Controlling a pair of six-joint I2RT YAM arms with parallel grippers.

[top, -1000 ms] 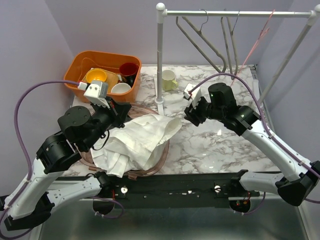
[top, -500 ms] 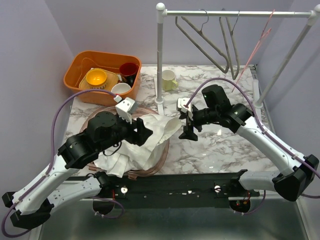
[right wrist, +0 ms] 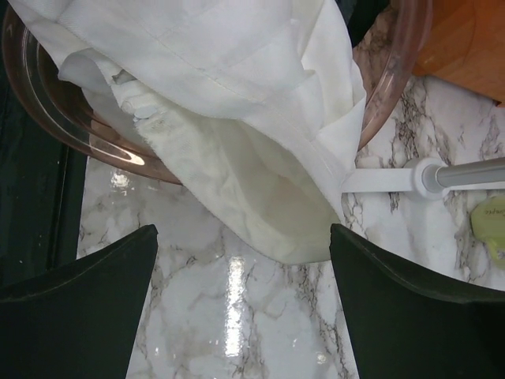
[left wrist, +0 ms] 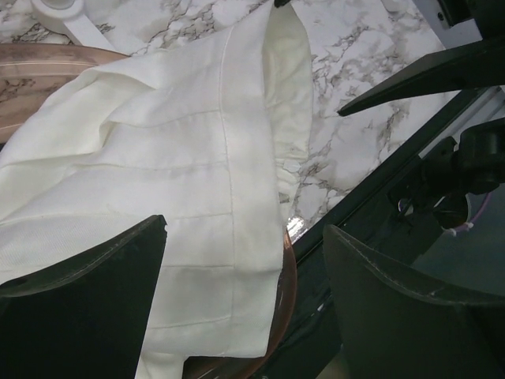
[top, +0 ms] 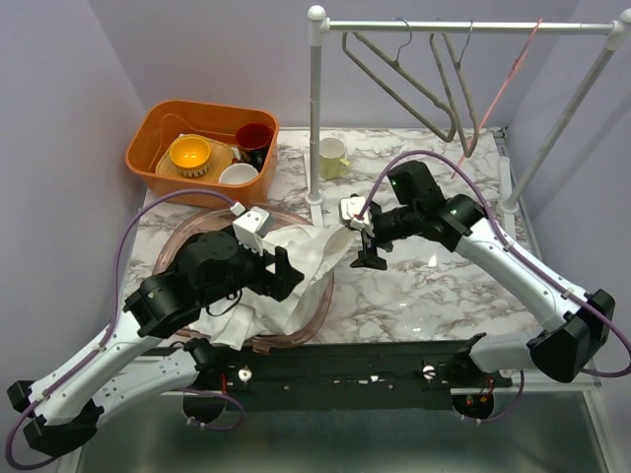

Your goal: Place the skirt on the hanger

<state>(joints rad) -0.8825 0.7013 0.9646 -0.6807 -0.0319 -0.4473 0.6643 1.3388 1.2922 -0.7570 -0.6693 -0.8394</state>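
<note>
From the top camera I saw the skirt (top: pixel 308 248) heaped in the clear pink bowl (top: pixel 326 296) on the marble bench (top: pixel 434 286). One pale flap spilled over the bowl's right rim towards the foot of the rail post. The left gripper (top: pixel 286 275) hung over the middle of that heap. In the left wrist view its jaws stood wide apart with the skirt (left wrist: pixel 181 166) spread beneath the left gripper (left wrist: pixel 245 229). Nothing was caught between them, and I could not tell whether a fingertip brushed the cloth. The right gripper (top: pixel 370 252) sat just beside the flap's tip, on its right. In its own camera the jaws of the right gripper (right wrist: pixel 243 230) were likewise spread wide and held nothing. The skirt (right wrist: pixel 237 103) ended just above the gap between them, with bare bench below. The hangers (top: pixel 414 84) were on the rail (top: pixel 463 27) at the back, well apart from the cloth.

Against the picture from a second before, both arms had come in. The left gripper had been up by the near wall of the orange bin (top: pixel 148 133) and had since swung right and forward over the bowl. The right gripper had shifted left, closer to the flap. Both sets of jaws had opened out in that time. The skirt lay in the bowl much as before, its flap a little less stretched to the right.
</note>
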